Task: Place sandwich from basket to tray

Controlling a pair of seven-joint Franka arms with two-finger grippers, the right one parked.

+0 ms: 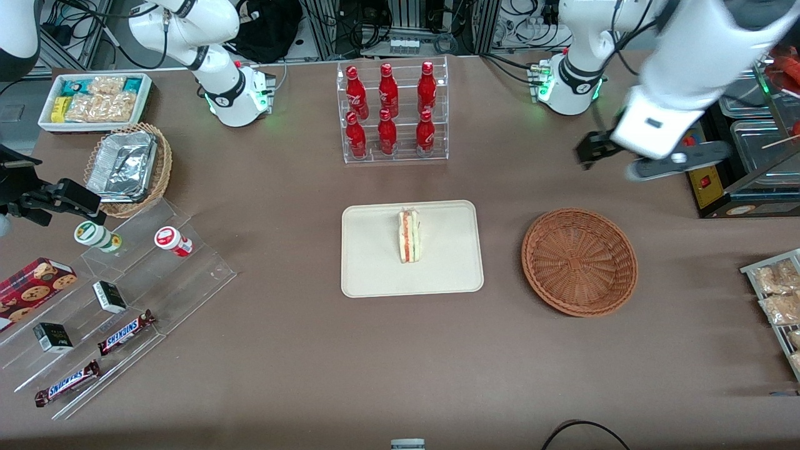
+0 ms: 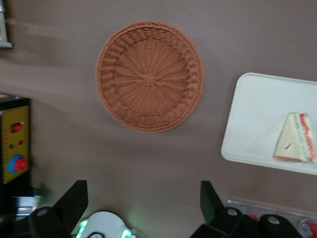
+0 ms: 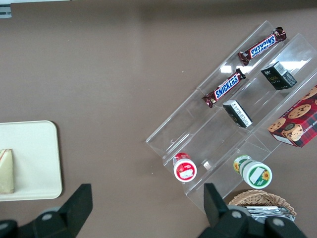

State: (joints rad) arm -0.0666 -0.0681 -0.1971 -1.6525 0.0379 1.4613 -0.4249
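Claw (image 2: 143,206) spread wide, holding nothing

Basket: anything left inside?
Nothing: the basket is empty, its woven bottom bare in the front and left wrist views. The sandwich lies on the tray. The gripper hangs open above the table, clear of both.

The sandwich (image 1: 409,236) (image 2: 296,138) is a small triangular wedge of pale white bread with red-orange and green filling along its cut edge; it rests on the tray (image 1: 375,275) (image 2: 252,119), a flat cream-white rectangle with rounded corners and a low rim. Beside the tray, toward the working arm's end of the table, sits the basket (image 1: 579,261) (image 2: 150,76), round, shallow, reddish-brown woven wicker, holding nothing. The gripper (image 1: 594,149) (image 2: 143,203) hangs above the table with fingers spread apart, farther from the front camera than the basket
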